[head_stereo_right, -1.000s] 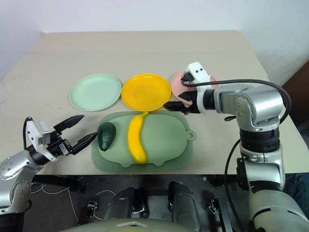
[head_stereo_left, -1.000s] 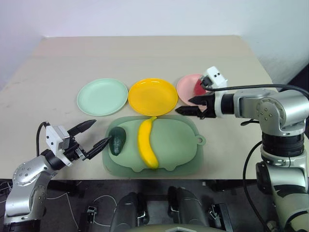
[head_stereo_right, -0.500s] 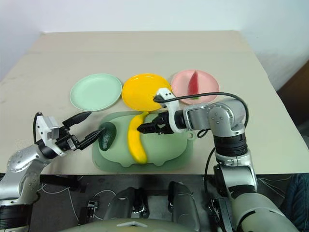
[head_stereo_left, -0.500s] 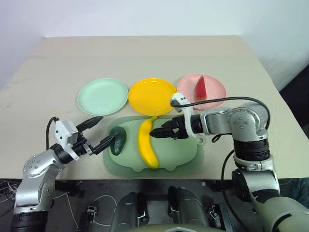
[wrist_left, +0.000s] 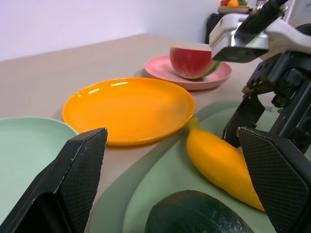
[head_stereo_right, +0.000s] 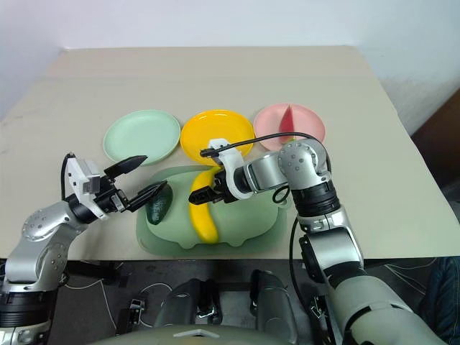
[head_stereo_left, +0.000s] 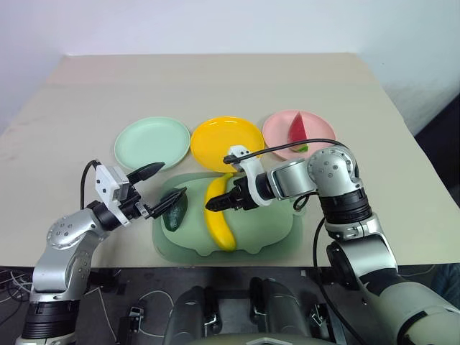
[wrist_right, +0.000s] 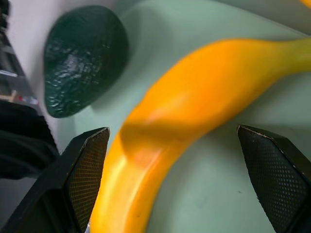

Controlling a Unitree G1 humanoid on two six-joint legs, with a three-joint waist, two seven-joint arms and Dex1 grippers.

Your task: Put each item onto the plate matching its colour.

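Swung left off the pink plate [head_stereo_left: 300, 134]: right gripper [head_stereo_left: 221, 202], now spread over banana [head_stereo_left: 218, 213] on green tray [head_stereo_left: 277, 219]. Left gripper [head_stereo_left: 167, 185] spread beside avocado [head_stereo_left: 173, 210]. Watermelon [head_stereo_left: 299, 129] on pink; yellow plate [head_stereo_left: 228, 144], mint plate [head_stereo_left: 152, 144] bare. Beige tabletop [head_stereo_left: 215, 83], white wall. No writing legible.

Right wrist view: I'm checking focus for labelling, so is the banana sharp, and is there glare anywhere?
Right wrist view: banana soft and blurred, avocado crisper. Left wrist view: bright glare streaks on the yellow plate.
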